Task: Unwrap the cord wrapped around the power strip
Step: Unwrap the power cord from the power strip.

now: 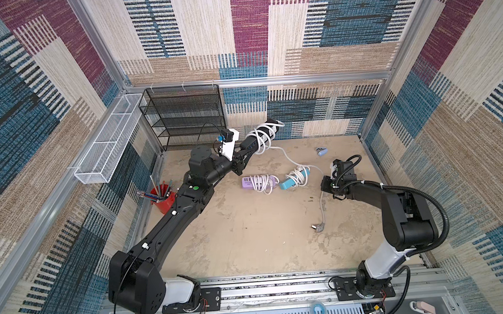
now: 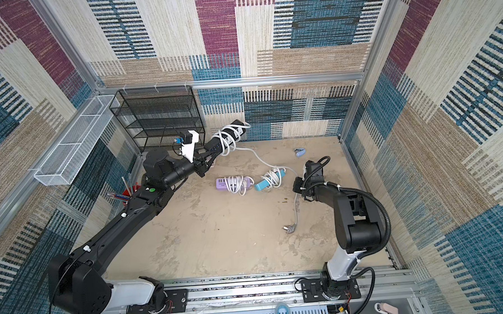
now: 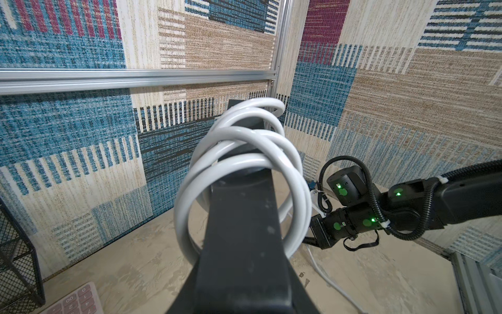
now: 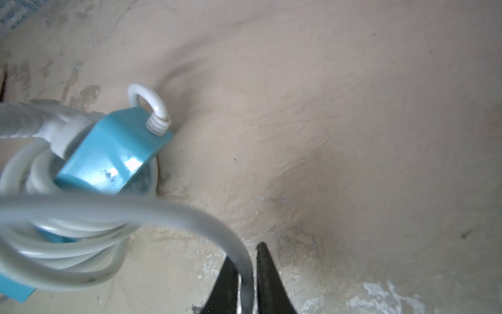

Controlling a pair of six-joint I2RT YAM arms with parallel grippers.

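In both top views my left gripper (image 1: 244,152) (image 2: 208,158) is shut on the near end of a black power strip (image 1: 249,141). The strip is held up off the table, slanting toward the back wall. Loose white cord coils (image 1: 261,138) ring it. In the left wrist view the strip (image 3: 241,231) runs out from the gripper (image 3: 241,301) through the cord loops (image 3: 244,165). The free cord (image 1: 288,157) trails across the table to my right gripper (image 1: 324,186), then down to its plug (image 1: 316,226). In the right wrist view the cord (image 4: 163,209) passes between the slightly parted fingers of the gripper (image 4: 245,261), with a slit showing beside it.
A purple strip (image 1: 257,182) and a teal strip (image 1: 293,179) (image 4: 114,152), both cord-wrapped, lie mid-table. A black mesh rack (image 1: 184,117) stands at the back left and a white wire basket (image 1: 109,140) hangs on the left wall. A red pen cup (image 1: 163,199) sits by the left arm.
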